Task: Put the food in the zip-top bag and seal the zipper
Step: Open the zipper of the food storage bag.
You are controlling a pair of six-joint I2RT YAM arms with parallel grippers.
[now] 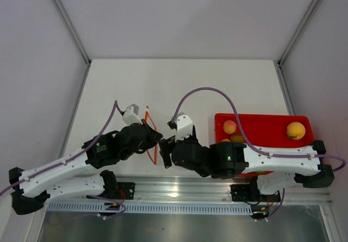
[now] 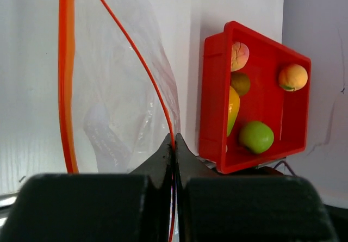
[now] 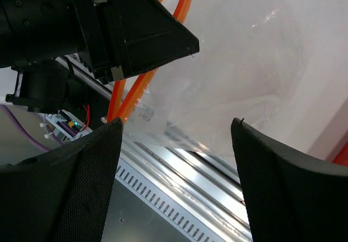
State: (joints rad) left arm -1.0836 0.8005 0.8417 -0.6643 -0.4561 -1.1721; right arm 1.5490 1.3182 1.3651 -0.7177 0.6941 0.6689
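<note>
The zip-top bag (image 2: 119,106) hangs clear and empty with its mouth parted. My left gripper (image 2: 174,141) is shut on one side of its orange zipper (image 2: 141,62); the other side runs down the left of that view. From above, the zipper (image 1: 154,138) shows between my two grippers. My right gripper (image 3: 176,123) stands open, with the bag's lower edge (image 3: 163,138) just beyond its fingers and nothing pinched. The food lies in the red tray (image 2: 215,100): peach (image 2: 239,56), brown ball (image 2: 241,83), mango (image 2: 232,109), green apple (image 2: 256,136), orange (image 2: 292,77).
The red tray (image 1: 266,122) sits at the right of the white table, under the right arm. A metal rail (image 3: 179,182) runs along the table's near edge, below the right gripper. White walls close off the table's left, right and back.
</note>
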